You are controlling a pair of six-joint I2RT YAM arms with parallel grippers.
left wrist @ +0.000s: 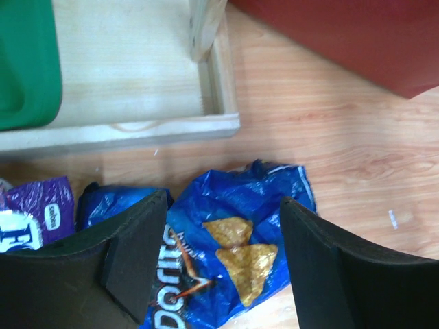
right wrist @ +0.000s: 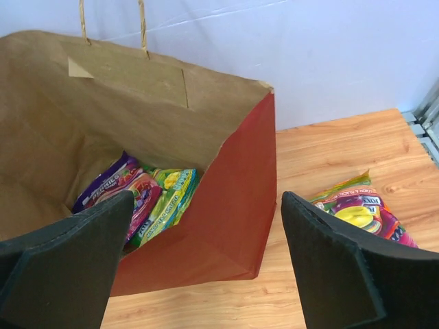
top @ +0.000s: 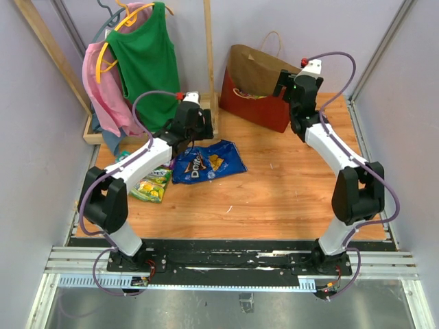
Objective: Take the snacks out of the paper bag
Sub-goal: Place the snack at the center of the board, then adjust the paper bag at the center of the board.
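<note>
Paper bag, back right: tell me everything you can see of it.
The tall paper shopping bag is red outside, brown kraft inside, with thin pale cord handles on its far wall. It stands on the wooden table, mouth wide open, rim creased. Glossy purple and green-yellow packets lie at its bottom. The right gripper hangs open over its near edge; contact cannot be told.

Top camera overlooks the whole worktop from the near side. Close up, left wrist shares its Doritos bag, right wrist its paper bag.
</note>
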